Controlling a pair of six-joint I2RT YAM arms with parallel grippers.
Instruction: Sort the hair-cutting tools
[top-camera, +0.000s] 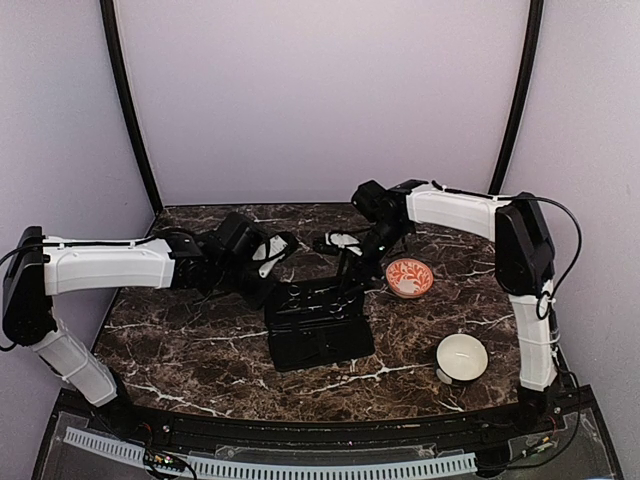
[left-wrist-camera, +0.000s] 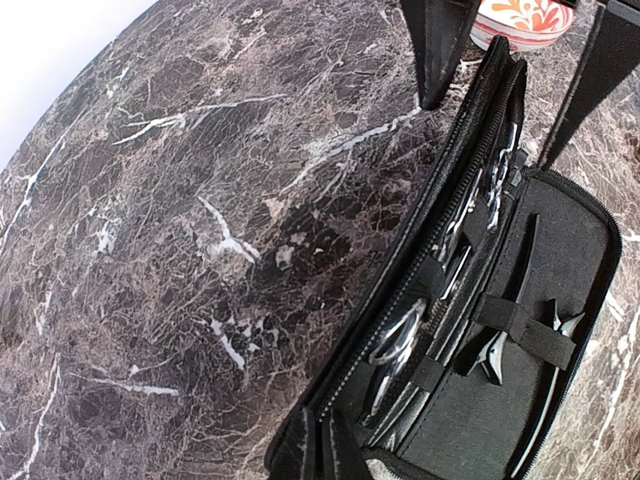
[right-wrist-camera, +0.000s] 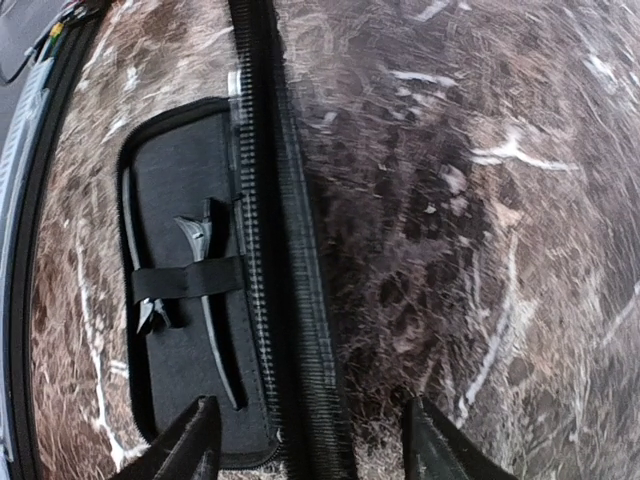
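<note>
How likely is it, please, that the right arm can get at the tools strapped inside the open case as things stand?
Probably yes: the right gripper hangs open just over the case, and the strapped tools lie uncovered beside it; only the elastic strap crosses them.

The top view looks down from high behind the near edge, taking in the whole counter (top-camera: 200, 350); each wrist view hangs close over the open case (top-camera: 318, 325), the left facing its inside, the right along its zip; all three share that case.
</note>
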